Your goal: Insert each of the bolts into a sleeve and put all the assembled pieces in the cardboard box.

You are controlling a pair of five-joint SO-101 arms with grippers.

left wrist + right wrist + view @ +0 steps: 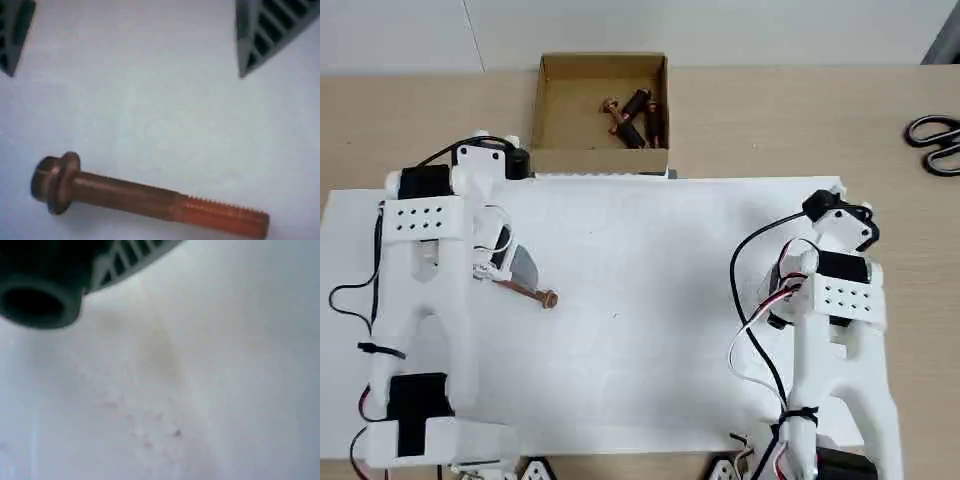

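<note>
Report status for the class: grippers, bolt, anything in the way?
Left gripper open above loose bolt on sheet. Right gripper shut on sleeve. Nothing blocking the bolt.

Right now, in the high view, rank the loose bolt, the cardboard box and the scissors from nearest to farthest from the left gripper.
1. Loose bolt: on the white sheet, right beside the left gripper.
2. Cardboard box: on the table beyond the sheet's far edge.
3. Scissors: far across, at the table's right edge.
</note>
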